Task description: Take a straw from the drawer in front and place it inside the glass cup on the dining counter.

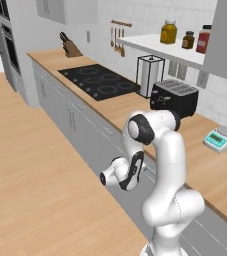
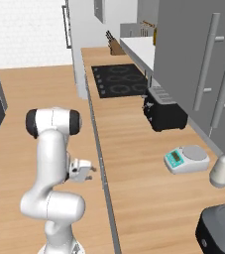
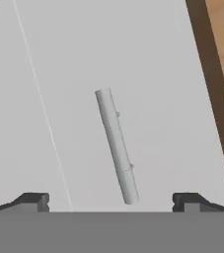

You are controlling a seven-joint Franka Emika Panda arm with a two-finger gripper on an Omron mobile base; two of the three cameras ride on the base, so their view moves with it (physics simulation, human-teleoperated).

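two fingertips (image 3: pixel 32 200) spread wide, drawer (image 3: pixel 74 74) bar handle (image 3: pixel 116 146) between them, ahead, untouched

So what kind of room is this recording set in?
A home kitchen, rendered: a black cooktop set into a wood counter, a black toaster beside it, and a knife block at the far end.

No text, brand or number can be read in these pictures. The jars (image 1: pixel 168 31) on the shelf at the upper right of the left base view carry no legible labels, and the kitchen scale (image 2: pixel 186 158) — right of centre in the right base view — has a display too small to make out.
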